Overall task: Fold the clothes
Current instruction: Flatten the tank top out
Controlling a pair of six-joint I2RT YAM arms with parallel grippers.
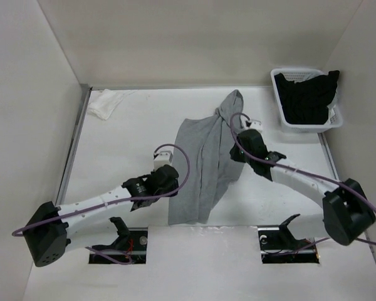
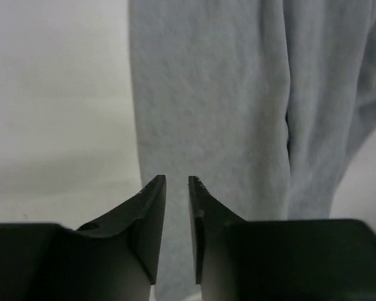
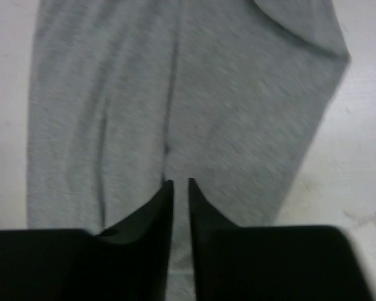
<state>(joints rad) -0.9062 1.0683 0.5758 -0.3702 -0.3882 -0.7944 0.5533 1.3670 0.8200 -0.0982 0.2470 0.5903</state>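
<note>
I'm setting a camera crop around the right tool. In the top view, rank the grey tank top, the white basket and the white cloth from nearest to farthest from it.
From the right tool:
1. The grey tank top, right beneath it, mid-table.
2. The white basket, back right corner, holding a black garment.
3. The white cloth, back left corner.

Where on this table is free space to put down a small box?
Largest bare patch: left half, bordered by the white cloth, the grey tank top and the left arm. A smaller patch lies near the front, between the tank top and the right arm. Crowded: the middle and the basket corner.
</note>
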